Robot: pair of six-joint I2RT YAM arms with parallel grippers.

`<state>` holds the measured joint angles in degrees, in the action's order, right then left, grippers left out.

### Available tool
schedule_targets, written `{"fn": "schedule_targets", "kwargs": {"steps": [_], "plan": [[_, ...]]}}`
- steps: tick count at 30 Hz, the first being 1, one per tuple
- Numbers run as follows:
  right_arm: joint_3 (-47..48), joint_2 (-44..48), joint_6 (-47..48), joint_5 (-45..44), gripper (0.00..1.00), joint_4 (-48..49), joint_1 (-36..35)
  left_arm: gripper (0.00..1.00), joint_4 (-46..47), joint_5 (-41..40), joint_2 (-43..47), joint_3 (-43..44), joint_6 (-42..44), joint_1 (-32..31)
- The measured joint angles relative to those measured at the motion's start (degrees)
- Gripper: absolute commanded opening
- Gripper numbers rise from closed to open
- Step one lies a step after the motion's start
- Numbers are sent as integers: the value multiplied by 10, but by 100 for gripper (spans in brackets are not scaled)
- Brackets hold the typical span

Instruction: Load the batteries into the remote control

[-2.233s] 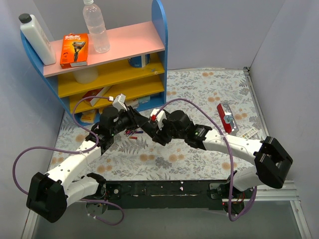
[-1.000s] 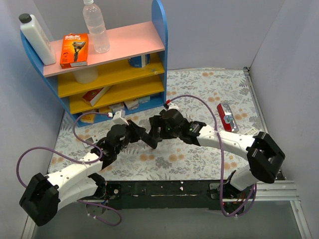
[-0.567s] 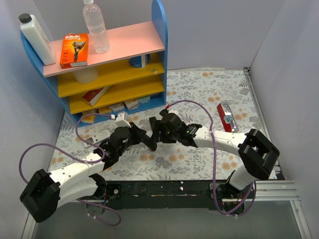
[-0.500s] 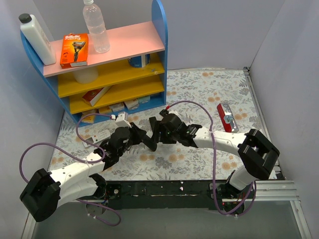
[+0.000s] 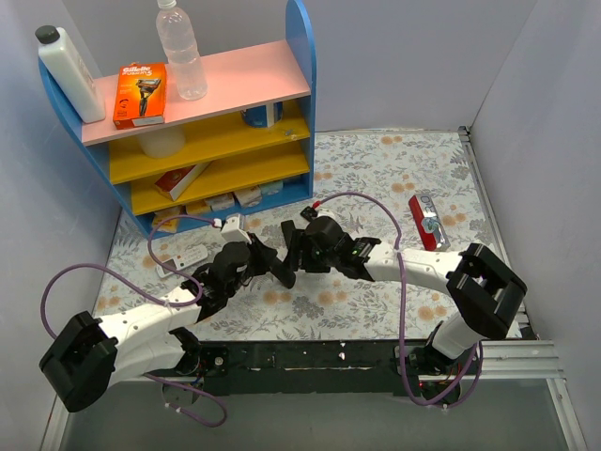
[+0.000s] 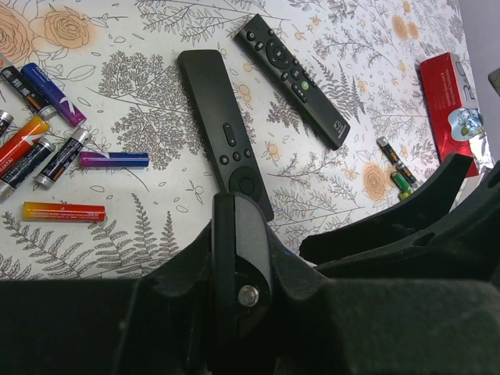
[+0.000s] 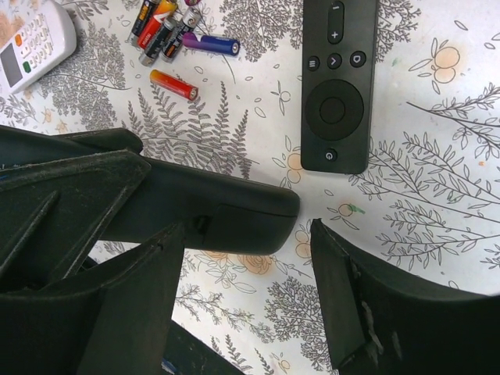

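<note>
Batteries (image 6: pixel 401 183) on floral cloth (image 5: pixel 394 169); grey walls (image 5: pixel 423 56).

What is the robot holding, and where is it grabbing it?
The left gripper is shut on a black remote, near one end. The right gripper is open, holding nothing.

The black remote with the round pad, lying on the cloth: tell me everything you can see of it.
The slim black remote looks like matte plastic, a narrow slab. It lies flat, face up, on the floral cloth, showing a few small buttons and one large round pad near one end. A second, many-buttoned remote lies beside it; nothing touches it.
</note>
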<state>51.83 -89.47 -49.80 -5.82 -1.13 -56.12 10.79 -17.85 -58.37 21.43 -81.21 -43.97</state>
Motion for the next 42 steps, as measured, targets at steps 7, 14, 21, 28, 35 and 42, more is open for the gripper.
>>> {"fn": "schedule_targets", "kwargs": {"steps": [7, 14, 21, 28, 35, 42], "plan": [[-11, 0, -9, 0, 66, 10, 0, 0, 0, -9, -4, 0, 0, -6], [-19, -10, -14, 0, 64, 15, 0, 0, 0, -14, -4, 0, -2, -10], [-21, -10, -17, 0, 64, 25, 0, 0, 0, -21, -5, 0, -2, -12], [-21, -6, -18, -2, 63, 31, 0, 0, 0, -25, -5, 0, -5, -13], [-26, -5, -25, 0, 61, 41, 0, 0, 5, -26, -11, 0, -10, -14], [-30, -10, -28, 4, 56, 43, 0, 0, 4, -28, -12, 0, -13, -16]]}}
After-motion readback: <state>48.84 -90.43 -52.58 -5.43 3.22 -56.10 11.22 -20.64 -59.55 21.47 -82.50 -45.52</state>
